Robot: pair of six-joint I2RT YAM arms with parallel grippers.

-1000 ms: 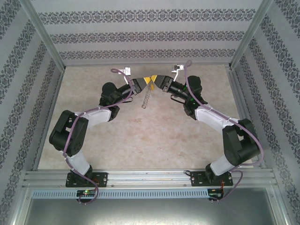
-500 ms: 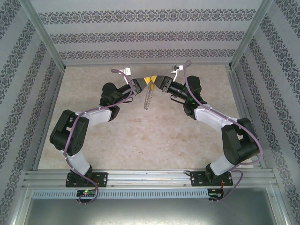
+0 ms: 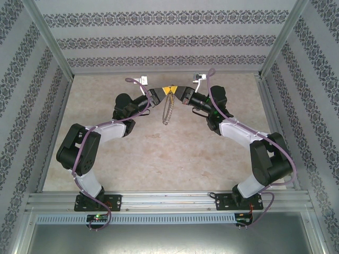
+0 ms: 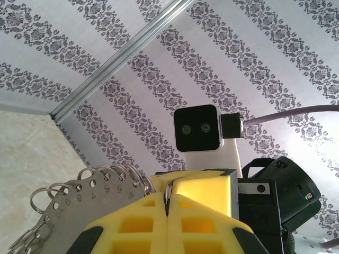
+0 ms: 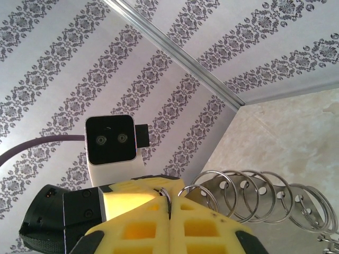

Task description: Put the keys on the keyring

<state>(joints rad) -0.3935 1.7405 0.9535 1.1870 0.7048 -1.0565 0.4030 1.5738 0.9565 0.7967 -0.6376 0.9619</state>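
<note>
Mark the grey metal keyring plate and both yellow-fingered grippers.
grey metal keyring (image 4: 68, 221): left wrist view, numbered plate face.
left gripper (image 4: 167, 203): left wrist view, seam between yellow fingertips.
right gripper (image 5: 170, 206): right wrist view, seam between yellow fingertips.

keyring (image 4: 63, 211): grey metal plate, dull brushed finish | wire rings (image 5: 249, 188) on its rim: bright, glossy metal | left gripper fingers (image 4: 132, 230), right gripper fingers (image 5: 206, 230): yellow plastic, matt (faintly grainy) | camera housing (image 4: 197, 128): smooth white plastic, glossy black face | table (image 3: 175, 153): beige, marbled, matt | frame rail (image 4: 122, 57): satin aluminium
</note>
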